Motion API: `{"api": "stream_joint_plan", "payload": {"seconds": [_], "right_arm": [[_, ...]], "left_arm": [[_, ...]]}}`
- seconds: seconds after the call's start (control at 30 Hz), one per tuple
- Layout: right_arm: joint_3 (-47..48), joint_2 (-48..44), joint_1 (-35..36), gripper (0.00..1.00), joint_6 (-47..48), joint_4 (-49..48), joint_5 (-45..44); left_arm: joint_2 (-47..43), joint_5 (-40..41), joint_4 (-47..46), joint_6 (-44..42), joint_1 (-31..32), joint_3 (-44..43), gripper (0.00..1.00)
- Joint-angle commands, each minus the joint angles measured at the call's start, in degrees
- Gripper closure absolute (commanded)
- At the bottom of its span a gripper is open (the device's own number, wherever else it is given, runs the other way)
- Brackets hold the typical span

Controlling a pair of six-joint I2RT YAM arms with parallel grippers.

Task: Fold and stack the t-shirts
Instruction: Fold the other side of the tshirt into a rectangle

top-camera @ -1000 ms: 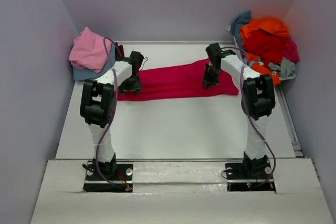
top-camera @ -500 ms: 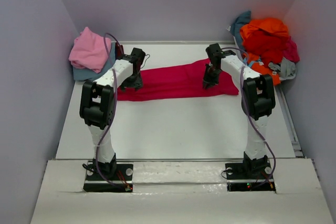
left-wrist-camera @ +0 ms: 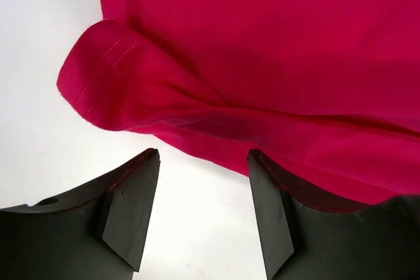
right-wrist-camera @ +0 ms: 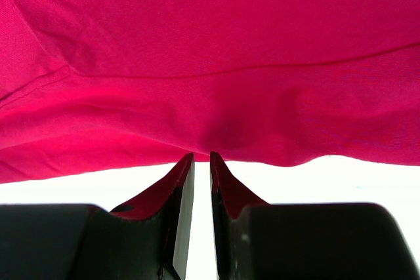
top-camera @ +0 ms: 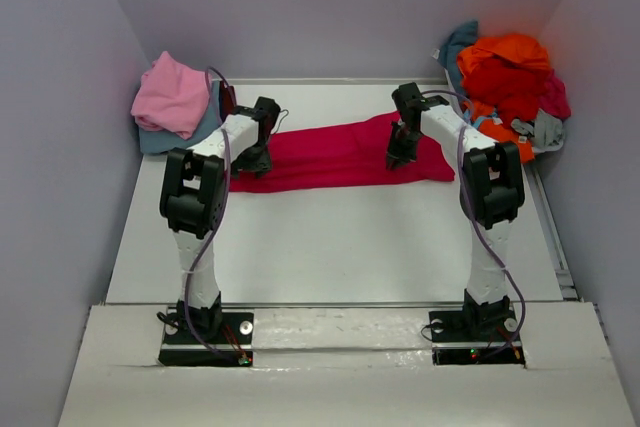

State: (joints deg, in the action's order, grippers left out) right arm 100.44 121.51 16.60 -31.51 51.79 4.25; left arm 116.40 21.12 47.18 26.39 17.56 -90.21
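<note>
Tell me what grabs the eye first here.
The red shirt, laid in a long strip across the far middle of the table, with both arms at it: the left gripper open at its left end, the right gripper shut just above its near edge. Next, the bright orange-and-red clothes pile in the far right corner, and a pink shirt in the far left corner.

Both wrist views cut the tee (top-camera: 340, 155) off at their upper edges. From above, my left gripper (top-camera: 252, 163) covers the tee's left end and my right gripper (top-camera: 396, 162) part of its right half. Right of the tee, the pile (top-camera: 505, 82) buries its lower layers; I cannot count them.
</note>
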Motion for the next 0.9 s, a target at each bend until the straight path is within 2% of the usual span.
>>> {"api": "stream_joint_plan", "payload": {"seconds": [0.0, 0.33, 0.57, 0.87], "right_arm": [[-0.2, -3.0, 0.4, 0.78, 0.3, -1.1, -0.6], [-2.4, -4.0, 0.4, 0.78, 0.4, -1.9, -0.5], [-2.9, -4.0, 0.4, 0.78, 0.5, -2.0, -0.4], [-3.1, -4.1, 0.4, 0.78, 0.7, -2.1, -0.5]], "left_arm": [[-0.4, 4.8, 2.0, 3.0, 0.0, -4.1, 0.31], [-0.6, 7.5, 4.2, 3.4, -1.7, -7.0, 0.31], [-2.8, 8.8, 4.7, 5.2, -3.4, -4.1, 0.31], [-5.3, 6.4, 3.4, 5.8, -6.7, -0.2, 0.31]]}}
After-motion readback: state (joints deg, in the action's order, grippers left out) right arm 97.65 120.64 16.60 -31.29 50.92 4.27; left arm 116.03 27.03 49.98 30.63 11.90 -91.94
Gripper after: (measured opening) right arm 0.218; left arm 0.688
